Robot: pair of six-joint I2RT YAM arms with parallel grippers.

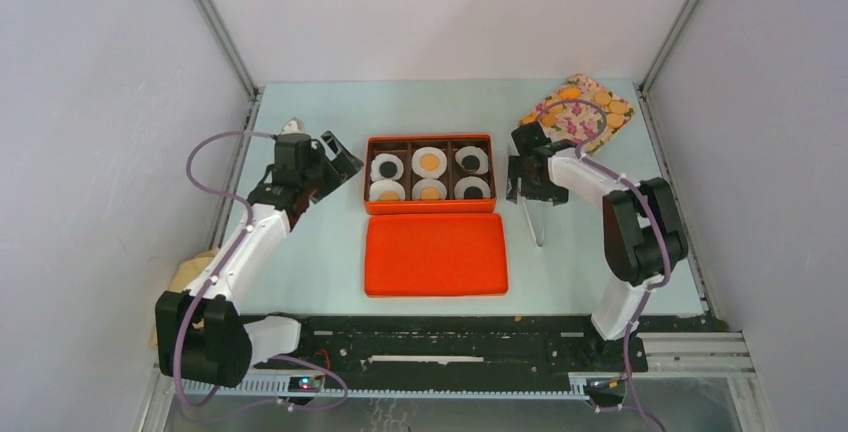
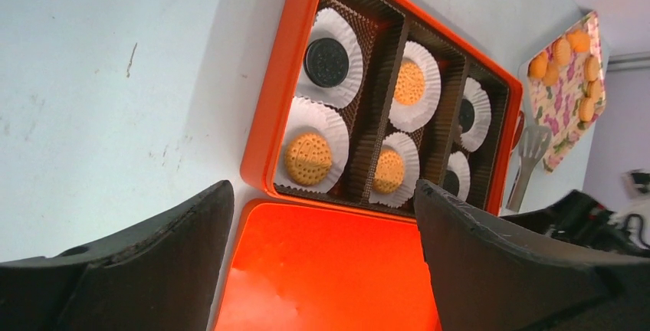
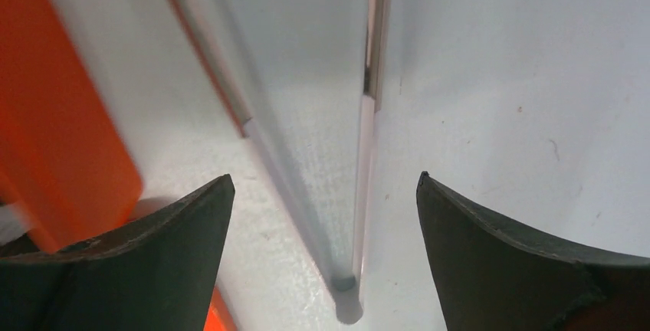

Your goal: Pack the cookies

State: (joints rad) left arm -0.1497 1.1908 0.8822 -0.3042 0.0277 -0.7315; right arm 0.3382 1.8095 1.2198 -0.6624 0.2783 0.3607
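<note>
An orange box (image 1: 430,209) holds six white liners, each with a cookie: dark (image 1: 386,168), orange (image 1: 430,162), dark (image 1: 470,160) at the back, and orange (image 1: 387,193), orange (image 1: 430,192), dark (image 1: 471,190) in front. The left wrist view shows them too, such as a dark cookie (image 2: 326,62) and an orange one (image 2: 308,158). More orange cookies (image 1: 600,107) lie on a floral tray (image 1: 552,104). My left gripper (image 1: 345,165) is open and empty, left of the box. My right gripper (image 1: 525,192) is open, low over metal tongs (image 1: 533,224), whose arms lie between the fingers.
The orange lid (image 1: 435,254) lies flat in front of the box, and shows below my left gripper (image 2: 323,185) in the left wrist view (image 2: 329,270). The enclosure walls stand close on the left, back and right. A tan object (image 1: 185,277) lies off the table's left edge.
</note>
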